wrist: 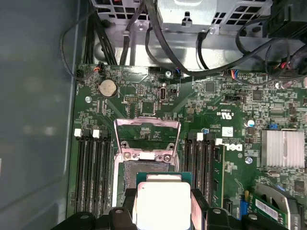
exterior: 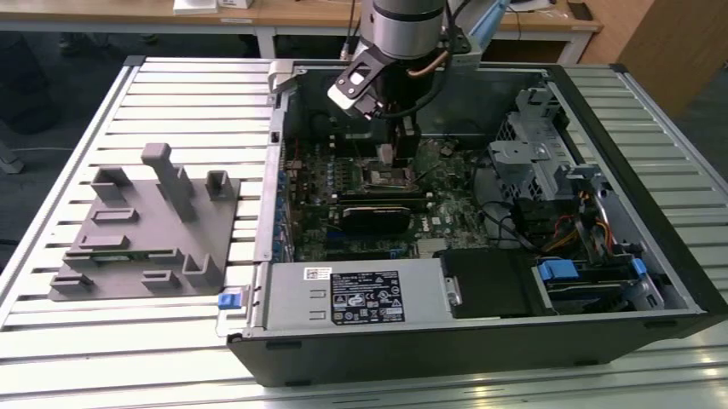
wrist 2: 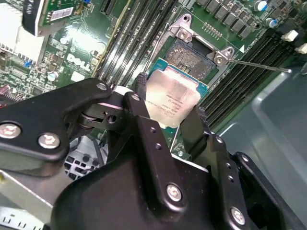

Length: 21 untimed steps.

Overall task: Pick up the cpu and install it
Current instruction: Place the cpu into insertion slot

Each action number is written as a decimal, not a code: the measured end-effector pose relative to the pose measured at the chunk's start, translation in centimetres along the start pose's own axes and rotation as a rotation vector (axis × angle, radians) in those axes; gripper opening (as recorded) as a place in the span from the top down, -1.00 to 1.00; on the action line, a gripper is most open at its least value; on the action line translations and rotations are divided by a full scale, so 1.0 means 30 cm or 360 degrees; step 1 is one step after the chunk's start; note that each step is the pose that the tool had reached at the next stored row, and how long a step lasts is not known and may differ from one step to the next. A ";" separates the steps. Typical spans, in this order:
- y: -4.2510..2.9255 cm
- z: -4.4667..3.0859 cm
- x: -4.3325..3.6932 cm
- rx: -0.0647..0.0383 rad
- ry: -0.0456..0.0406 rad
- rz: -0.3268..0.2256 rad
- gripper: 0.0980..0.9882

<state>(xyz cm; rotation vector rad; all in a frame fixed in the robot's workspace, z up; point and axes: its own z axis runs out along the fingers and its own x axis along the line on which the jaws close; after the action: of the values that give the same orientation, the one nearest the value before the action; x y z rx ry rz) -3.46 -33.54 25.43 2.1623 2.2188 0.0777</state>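
While I monitor the exterior view, the arm [exterior: 404, 25] stands close to vertical over the far wall of the computer case [exterior: 478, 341]. Its wrist points straight down. The gripper [exterior: 393, 152] sits low inside the case, above the motherboard [exterior: 455, 213].

The case lies on its side with its open face up. It rests on the slatted table [exterior: 114, 111], toward the table's edge at the exterior view's right. A grey fixture plate [exterior: 148, 230] occupies the table's half at the exterior view's left, well apart from the arm. A grey metal box [exterior: 353, 294] with a label lies along the case's near wall.

In the second wrist view I confirm the grasp. The jaws are clamped on the cpu [wrist 2: 171, 100], with the black fingers [wrist 2: 194, 127] bearing on two opposite edges. The pale metal top of the chip faces the camera.

The cpu is over the socket [wrist 2: 191, 53] and covers the part of it nearest the gripper, while the rest of the contact field lies exposed. I cannot tell whether the chip touches the socket. A thin metal lever [wrist 2: 259, 64] juts out beside the socket frame.

In the first wrist view the load plate [wrist: 146, 129] is open beyond the socket. Memory slots [wrist: 93, 172] flank the socket on both sides.
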 end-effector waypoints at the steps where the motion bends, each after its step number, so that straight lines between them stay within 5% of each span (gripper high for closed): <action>1: -0.001 0.006 0.000 0.0000 0.0000 0.0000 0.02; 21: -0.008 0.090 0.033 0.0000 0.0001 0.0000 0.02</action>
<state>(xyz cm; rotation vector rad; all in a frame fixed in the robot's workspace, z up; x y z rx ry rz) -3.54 -32.55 22.72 2.1626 2.2189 0.0781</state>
